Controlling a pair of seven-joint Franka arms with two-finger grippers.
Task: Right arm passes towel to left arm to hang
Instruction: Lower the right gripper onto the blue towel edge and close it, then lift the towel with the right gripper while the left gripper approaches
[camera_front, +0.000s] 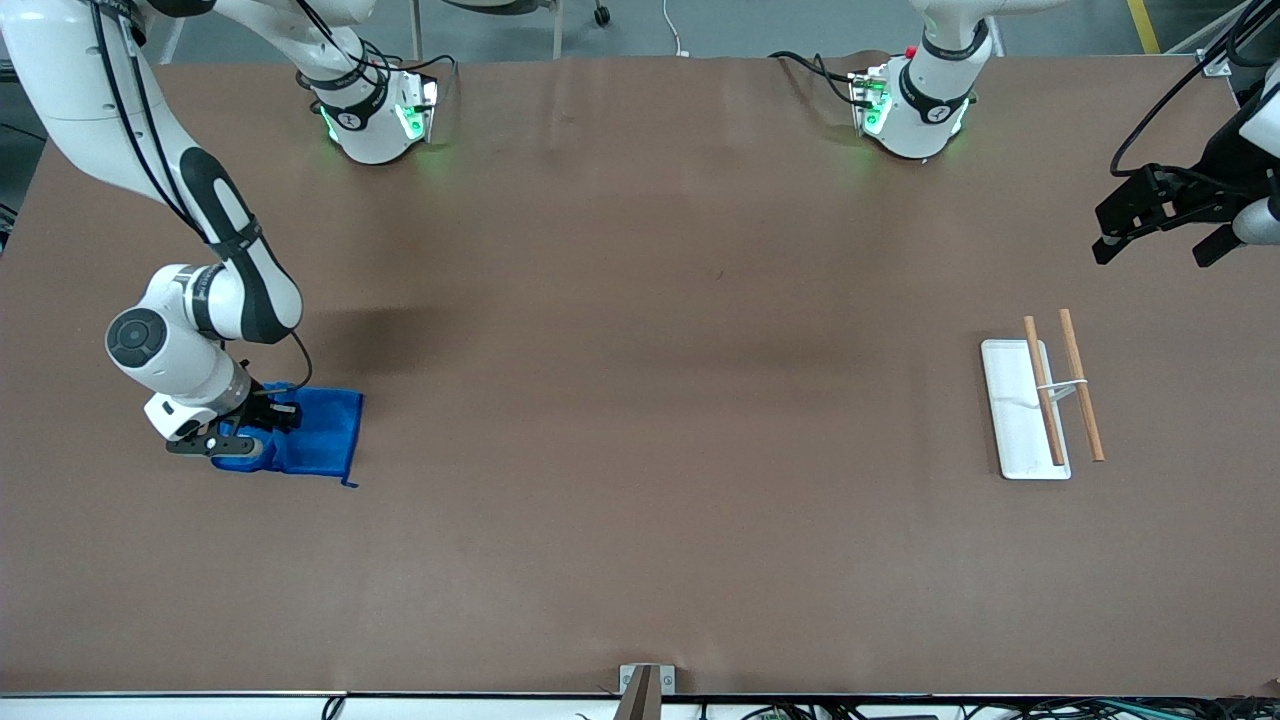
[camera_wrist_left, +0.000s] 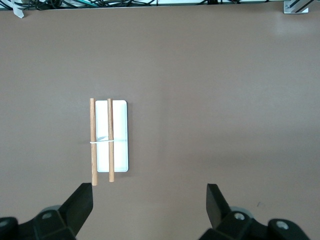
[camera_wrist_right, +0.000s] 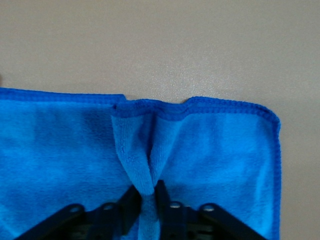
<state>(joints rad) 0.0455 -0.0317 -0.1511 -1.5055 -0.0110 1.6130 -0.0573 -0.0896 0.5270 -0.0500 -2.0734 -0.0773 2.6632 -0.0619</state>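
Note:
The bright blue towel lies on the brown table at the right arm's end. My right gripper is down on it and shut, pinching up a fold of the towel between its fingertips; the rest of the cloth lies flat with its stitched hem showing. My left gripper is open and empty, held in the air at the left arm's end of the table. In the left wrist view its gripper has its jaws wide apart, over bare table beside the rack.
A rack with a white base and two wooden bars stands at the left arm's end, nearer the front camera than the left gripper. A metal bracket sits at the table's front edge.

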